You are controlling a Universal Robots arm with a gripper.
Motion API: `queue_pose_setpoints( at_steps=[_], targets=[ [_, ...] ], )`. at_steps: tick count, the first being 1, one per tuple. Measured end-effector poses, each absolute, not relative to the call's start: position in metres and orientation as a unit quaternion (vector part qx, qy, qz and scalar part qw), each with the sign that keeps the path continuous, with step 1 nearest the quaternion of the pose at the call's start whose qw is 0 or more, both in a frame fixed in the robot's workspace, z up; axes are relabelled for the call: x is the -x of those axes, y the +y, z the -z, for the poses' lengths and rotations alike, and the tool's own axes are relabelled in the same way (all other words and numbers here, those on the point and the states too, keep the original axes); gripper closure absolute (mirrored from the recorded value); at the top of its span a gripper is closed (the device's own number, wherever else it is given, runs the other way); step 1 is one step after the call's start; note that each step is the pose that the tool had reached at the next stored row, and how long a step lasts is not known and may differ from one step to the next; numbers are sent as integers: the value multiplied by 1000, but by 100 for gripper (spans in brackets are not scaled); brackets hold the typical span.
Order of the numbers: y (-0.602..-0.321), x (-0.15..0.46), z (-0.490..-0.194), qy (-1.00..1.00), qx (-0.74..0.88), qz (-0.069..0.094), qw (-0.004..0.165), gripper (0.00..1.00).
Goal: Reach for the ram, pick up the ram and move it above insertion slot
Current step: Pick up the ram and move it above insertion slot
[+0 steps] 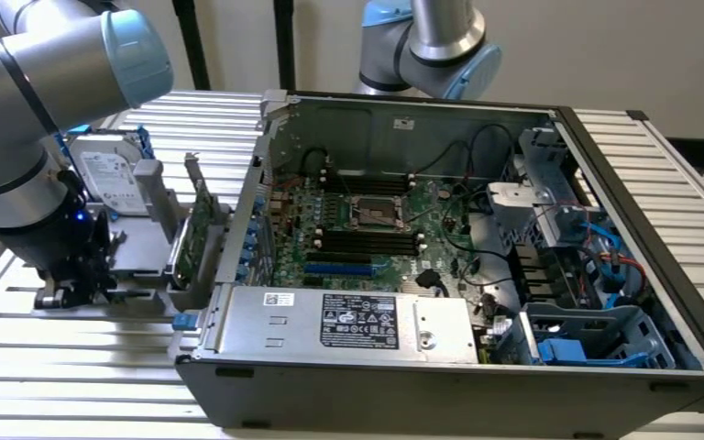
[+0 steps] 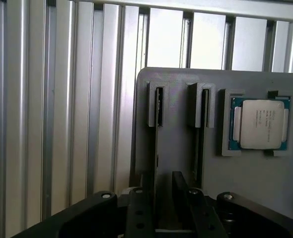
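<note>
A beige wall (image 1: 645, 55) is backing the scene, and a slatted aluminium table (image 1: 83, 367) is carrying everything. An open black-and-grey computer case (image 1: 450, 367) is lying on it, with its motherboard showing. Beside the case, toward the exterior view's left, a grey robot arm (image 1: 34, 110) is reaching down over a flat grey plastic holder plate (image 2: 176, 144). A silver hard drive (image 1: 107, 174) and a green expansion card (image 1: 199, 238) are standing upright just outside the case wall. A square silver processor chip (image 2: 259, 123) is sitting in a recess of the plate. The black gripper (image 2: 160, 179) is hovering with its fingers parted, gripping nothing, in line with one narrow slot (image 2: 159, 106) of the plate. Whether the ram is sitting edge-on in that slot cannot be told.
</note>
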State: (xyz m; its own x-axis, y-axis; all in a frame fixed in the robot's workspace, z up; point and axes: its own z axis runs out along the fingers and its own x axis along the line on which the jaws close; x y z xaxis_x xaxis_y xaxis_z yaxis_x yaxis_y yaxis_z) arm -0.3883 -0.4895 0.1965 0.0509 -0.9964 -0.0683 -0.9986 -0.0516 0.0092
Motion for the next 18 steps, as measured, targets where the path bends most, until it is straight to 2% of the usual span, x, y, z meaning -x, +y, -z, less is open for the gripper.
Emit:
queue_pose_setpoints(
  at_steps=[1,3,4,18],
  targets=[
    [-490,388,-196,688,725,-28,20,72],
    [-490,388,-196,688,725,-28,20,84],
    [-490,388,-196,688,725,-28,20,86],
    [-490,388,-197,688,725,-28,20,86]
  ],
)
